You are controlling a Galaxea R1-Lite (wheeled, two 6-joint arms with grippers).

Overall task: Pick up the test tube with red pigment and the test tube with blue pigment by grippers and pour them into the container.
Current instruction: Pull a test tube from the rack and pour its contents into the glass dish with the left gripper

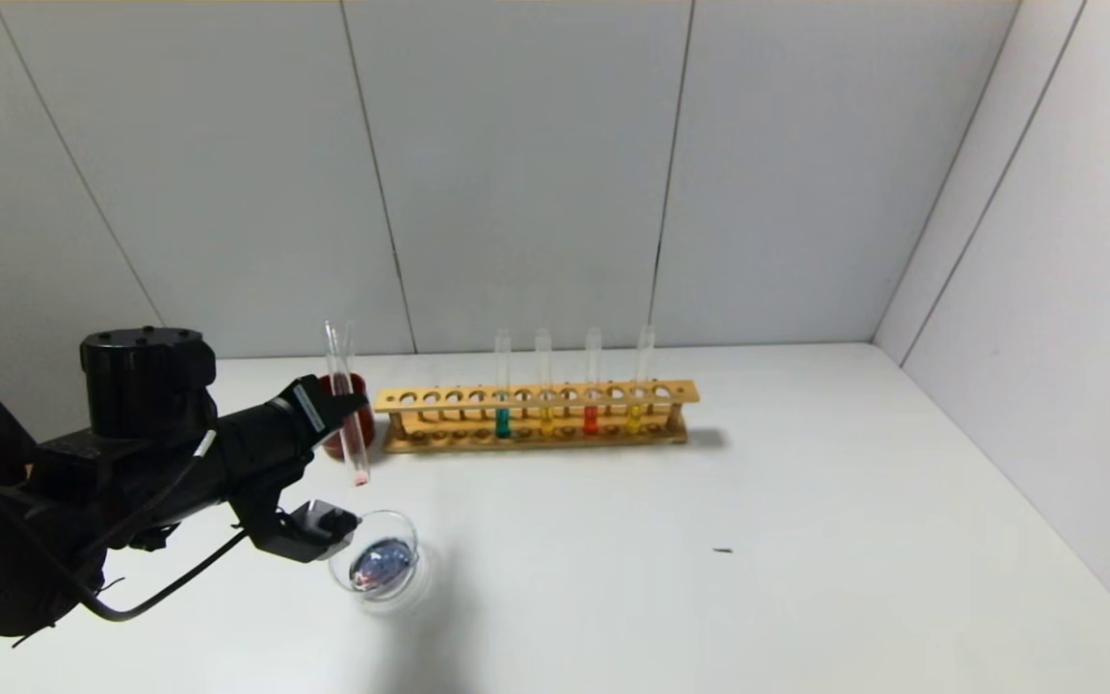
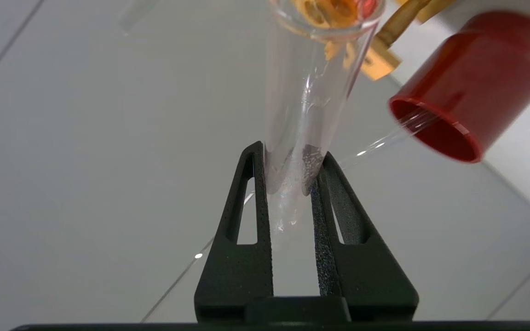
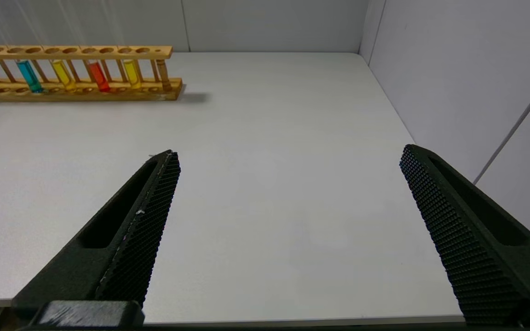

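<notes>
My left gripper (image 1: 347,405) is shut on a clear test tube (image 1: 351,439) that is almost empty, with a faint pink trace at its lower end. It holds the tube near upright above the table, between the dark red cup (image 1: 362,424) and the container (image 1: 403,526). The container is a clear glass dish holding dark blue-purple liquid. The left wrist view shows the fingers (image 2: 258,184) clamping the tube (image 2: 311,92). An orange-red tube (image 1: 591,418) stands in the wooden rack (image 1: 536,395). A bright cyan-blue tube shows. My right gripper (image 3: 288,151) is open and empty over bare table.
The rack also holds the cyan-blue tube (image 1: 502,421) and two yellow tubes (image 1: 545,419). A second empty glass tube (image 2: 375,145) leans out of the red cup (image 2: 467,87). Grey walls close the back and right. A small dark speck (image 1: 723,550) lies on the table.
</notes>
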